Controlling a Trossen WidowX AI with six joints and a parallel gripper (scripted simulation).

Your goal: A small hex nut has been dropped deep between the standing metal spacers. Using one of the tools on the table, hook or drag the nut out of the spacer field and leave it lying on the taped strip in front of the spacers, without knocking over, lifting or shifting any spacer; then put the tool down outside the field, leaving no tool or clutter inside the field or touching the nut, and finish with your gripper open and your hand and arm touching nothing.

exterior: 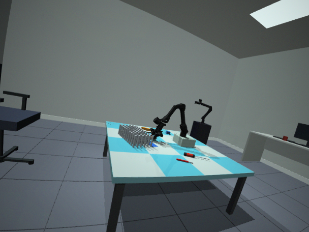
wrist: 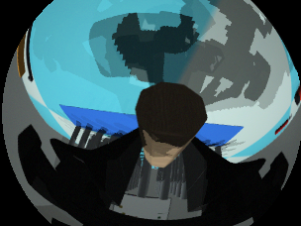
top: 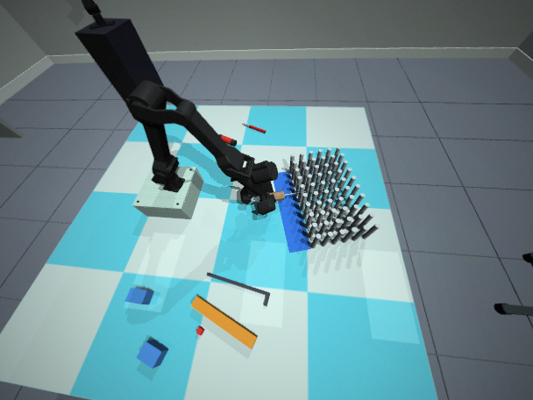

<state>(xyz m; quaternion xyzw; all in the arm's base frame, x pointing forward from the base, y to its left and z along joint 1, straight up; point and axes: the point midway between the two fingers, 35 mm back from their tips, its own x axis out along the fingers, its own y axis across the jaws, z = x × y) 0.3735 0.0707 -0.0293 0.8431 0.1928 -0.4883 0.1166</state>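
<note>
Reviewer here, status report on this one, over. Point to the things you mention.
Gripper (top: 271,196) (wrist: 164,132) shut on wooden-handled tool (top: 278,196) (wrist: 170,106). Shaft at field's front edge. Hex nut not visible. Standing spacers (top: 329,197) (exterior: 135,136) crowd the way.

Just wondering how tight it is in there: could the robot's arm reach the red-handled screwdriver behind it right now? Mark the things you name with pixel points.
Probably not yet: the gripper (top: 277,196) (wrist: 164,132) is shut on a wooden-handled tool (top: 279,196) (wrist: 170,106). The screwdriver (top: 228,139) (exterior: 189,154) seems within reach, lying outside the spacers (top: 330,199) (exterior: 135,136).

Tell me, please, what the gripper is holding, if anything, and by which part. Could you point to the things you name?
The gripper (top: 271,198) holds a thin-shafted tool by its wooden handle (top: 278,196) (wrist: 170,111).
</note>
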